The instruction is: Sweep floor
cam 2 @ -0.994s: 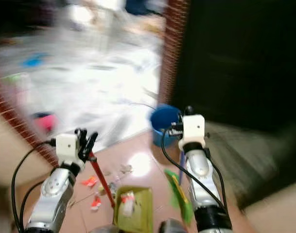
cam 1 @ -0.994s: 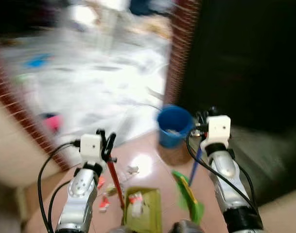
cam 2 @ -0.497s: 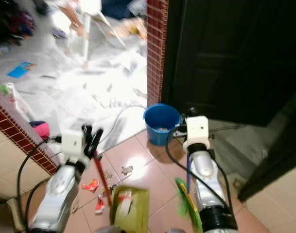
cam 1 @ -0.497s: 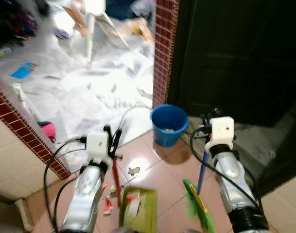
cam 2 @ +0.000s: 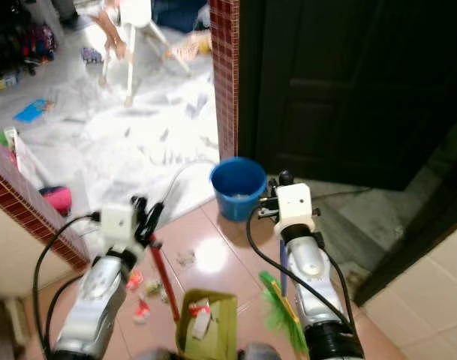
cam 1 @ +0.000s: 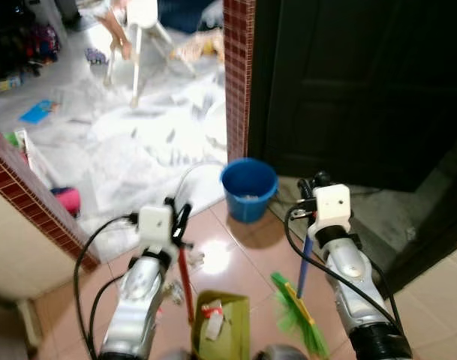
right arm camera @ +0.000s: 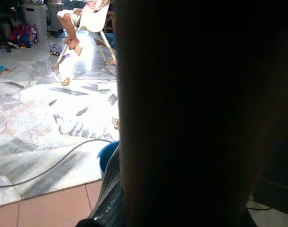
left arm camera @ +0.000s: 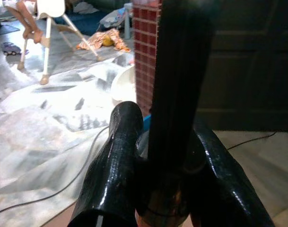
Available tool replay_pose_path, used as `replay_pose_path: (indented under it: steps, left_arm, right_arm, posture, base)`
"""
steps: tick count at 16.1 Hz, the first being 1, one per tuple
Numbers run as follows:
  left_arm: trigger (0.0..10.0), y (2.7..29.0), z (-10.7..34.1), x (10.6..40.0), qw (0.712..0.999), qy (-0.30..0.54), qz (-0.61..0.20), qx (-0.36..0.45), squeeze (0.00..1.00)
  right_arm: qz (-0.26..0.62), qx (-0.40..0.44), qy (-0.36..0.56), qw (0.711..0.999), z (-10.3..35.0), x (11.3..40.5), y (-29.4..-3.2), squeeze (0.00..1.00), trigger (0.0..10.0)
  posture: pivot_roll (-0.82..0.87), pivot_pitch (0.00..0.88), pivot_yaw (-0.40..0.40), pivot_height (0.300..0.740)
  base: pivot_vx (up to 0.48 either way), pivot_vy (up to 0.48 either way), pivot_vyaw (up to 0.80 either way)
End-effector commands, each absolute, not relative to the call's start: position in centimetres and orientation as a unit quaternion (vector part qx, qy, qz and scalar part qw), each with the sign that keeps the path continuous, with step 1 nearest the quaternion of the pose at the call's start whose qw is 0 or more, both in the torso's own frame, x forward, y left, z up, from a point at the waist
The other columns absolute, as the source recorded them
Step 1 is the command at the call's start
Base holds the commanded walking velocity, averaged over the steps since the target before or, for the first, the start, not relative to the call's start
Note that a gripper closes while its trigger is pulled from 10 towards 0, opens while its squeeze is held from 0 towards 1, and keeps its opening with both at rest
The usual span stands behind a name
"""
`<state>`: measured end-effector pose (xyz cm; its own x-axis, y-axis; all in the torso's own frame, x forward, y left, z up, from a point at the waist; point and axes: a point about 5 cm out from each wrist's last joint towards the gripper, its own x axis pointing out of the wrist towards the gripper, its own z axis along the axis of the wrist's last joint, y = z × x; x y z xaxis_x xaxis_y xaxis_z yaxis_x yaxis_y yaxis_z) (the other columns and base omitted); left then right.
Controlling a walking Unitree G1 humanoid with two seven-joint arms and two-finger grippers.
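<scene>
One dustpan [cam 1: 223,328], one broom [cam 1: 299,315], one blue bucket [cam 1: 248,188].

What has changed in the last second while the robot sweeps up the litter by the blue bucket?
Mostly the camera: the blur has cleared and the view has swung, so the blue bucket sits further left. The green broom head has stayed beside the dustpan. Unchanged: the left tool grips the dustpan's red handle, the right tool grips the broom's blue handle, and scraps lie in the olive dustpan.
</scene>
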<state>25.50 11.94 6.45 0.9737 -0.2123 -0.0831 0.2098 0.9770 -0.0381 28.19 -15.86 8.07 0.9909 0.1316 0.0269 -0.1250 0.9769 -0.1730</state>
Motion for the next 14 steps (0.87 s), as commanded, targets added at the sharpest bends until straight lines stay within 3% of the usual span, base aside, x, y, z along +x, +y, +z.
replay_pose_path:
  steps: [1,6,11,14]
  left_arm:
    - [10.0,11.9,6.8,25.9,0.993,0.035,-0.111,-0.016,0.0]
    - [10.0,11.2,6.5,25.9,0.993,0.036,-0.114,-0.016,0.0]
    - [10.0,12.6,6.8,26.6,0.998,0.019,-0.049,0.023,0.0]
    - [10.0,13.8,7.3,27.3,1.0,0.012,-0.016,0.012,0.0]
  right_arm:
    - [0.086,-0.065,-0.032,0.994,8.7,28.2,-15.1,0.0,10.0]
    - [0.104,-0.042,-0.042,0.993,9.6,28.6,-14.3,0.0,10.0]
    - [0.122,-0.033,-0.048,0.991,10.0,28.7,-13.8,0.0,10.0]
    - [0.132,-0.03,-0.061,0.989,10.6,29.0,-13.5,0.0,10.0]
  posture:
    - [-0.08,0.0,0.06,0.74]
    - [-0.08,0.0,0.049,0.74]
    - [-0.08,0.0,0.068,0.74]
    - [-0.08,0.0,0.074,0.74]
  base:
    - [0.0,-0.472,0.0]
    - [0.0,-0.419,0.0]
    - [0.0,0.0,0.0]
    - [0.0,0.0,0.49]
